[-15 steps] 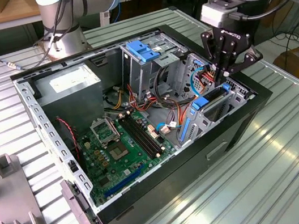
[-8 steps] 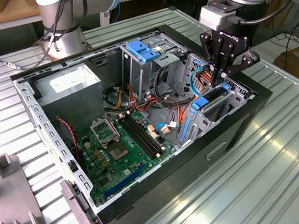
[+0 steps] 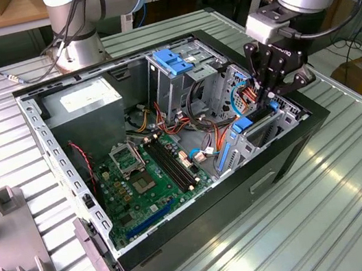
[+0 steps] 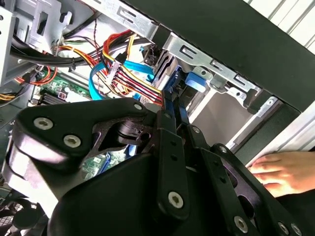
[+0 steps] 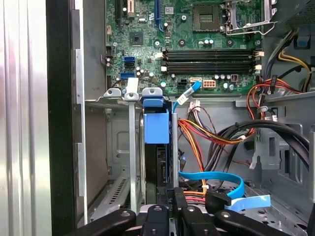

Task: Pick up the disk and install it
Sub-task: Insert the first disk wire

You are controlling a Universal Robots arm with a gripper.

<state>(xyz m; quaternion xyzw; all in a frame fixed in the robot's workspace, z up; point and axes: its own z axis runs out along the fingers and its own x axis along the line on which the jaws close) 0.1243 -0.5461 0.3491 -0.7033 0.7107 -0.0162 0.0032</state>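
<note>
Step in hand: the install part, as far as can be judged. The pickup looks done, since the disk (image 3: 256, 118) is already carried edge-on down into the open computer case (image 3: 288, 152).

End effector: the end effector (image 3: 270, 97) is seen closed narrow on the upper edge of the disk, the fingers (image 4: 170, 147) pinched against the blue rail in the second wrist view.

Where the disk is: standing on edge inside the drive bay (image 5: 133, 147) at the front corner of the case, on the exterior view's right. In the first wrist view its blue end tab (image 5: 156, 124) is seen sitting between the bay's metal walls, close to the motherboard (image 5: 197, 44) side.

How far in: partly seated, by the look of it. Whether the rails are clicked home can't be told.

Clutter nearby: a blue data cable (image 5: 216, 179) and a bunch of red, yellow and orange power wires (image 5: 197, 135) are draped right beside the bay. Nothing appears trapped under the disk, though the bottom of the slot is hidden.

Extra: a person's hand (image 4: 283, 172) is rested on the table (image 3: 359, 203) just outside the case wall.

What the next move calls for: a straight push along the bay's guides is wanted, square to the slot so the rails aren't jammed, with the cables kept out of the way.
</note>
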